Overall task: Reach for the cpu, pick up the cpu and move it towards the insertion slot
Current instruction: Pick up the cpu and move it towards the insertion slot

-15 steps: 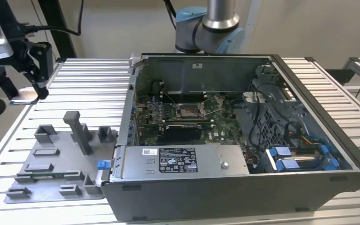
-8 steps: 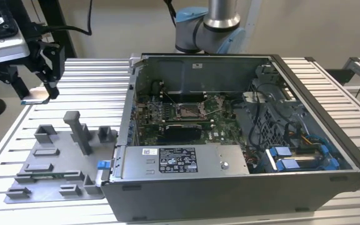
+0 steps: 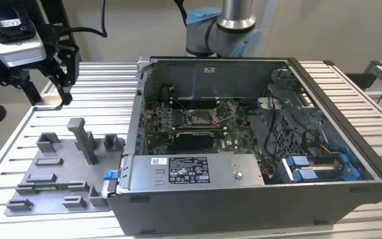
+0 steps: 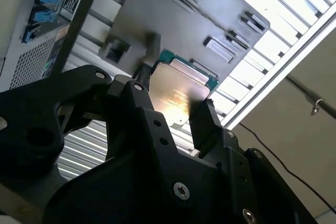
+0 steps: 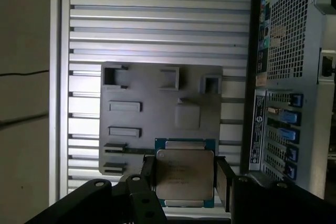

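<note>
**Chip in hand**

Clamped flat by two opposite edges between the hand's fingers, clear above the desk near the grey plate, toward the desk's edge at the exterior view's left. Socket well apart, inside the open case. Best carried level, grip steady, high over the case wall.

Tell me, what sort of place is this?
Likely a robotics lab or test bench: an open computer case sits on a slatted table, and the gripper of a robot arm holds a cpu.
</note>
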You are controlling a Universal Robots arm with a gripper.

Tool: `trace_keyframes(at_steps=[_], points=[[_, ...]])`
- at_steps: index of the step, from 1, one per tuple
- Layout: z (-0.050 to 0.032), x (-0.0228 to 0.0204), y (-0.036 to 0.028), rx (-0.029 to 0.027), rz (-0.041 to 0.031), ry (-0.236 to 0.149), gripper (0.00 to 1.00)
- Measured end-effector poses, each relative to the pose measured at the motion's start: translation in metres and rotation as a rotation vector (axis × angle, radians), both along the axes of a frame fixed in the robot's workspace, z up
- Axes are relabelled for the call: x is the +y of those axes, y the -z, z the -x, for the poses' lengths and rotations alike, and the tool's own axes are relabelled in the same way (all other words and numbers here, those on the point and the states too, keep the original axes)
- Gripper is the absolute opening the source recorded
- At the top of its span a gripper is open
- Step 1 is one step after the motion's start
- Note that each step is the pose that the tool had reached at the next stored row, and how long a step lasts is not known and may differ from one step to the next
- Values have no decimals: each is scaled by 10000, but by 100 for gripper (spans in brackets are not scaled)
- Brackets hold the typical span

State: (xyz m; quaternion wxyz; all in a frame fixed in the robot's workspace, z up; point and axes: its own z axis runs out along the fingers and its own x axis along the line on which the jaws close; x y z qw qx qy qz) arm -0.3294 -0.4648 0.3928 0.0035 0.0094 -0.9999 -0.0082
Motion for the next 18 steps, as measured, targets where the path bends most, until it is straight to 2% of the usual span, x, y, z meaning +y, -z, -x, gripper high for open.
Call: trace_keyframes(at_steps=[7, 18], points=[[-185, 0, 0, 39, 0, 0, 0], [-554, 0, 0, 146, 0, -1, 0]])
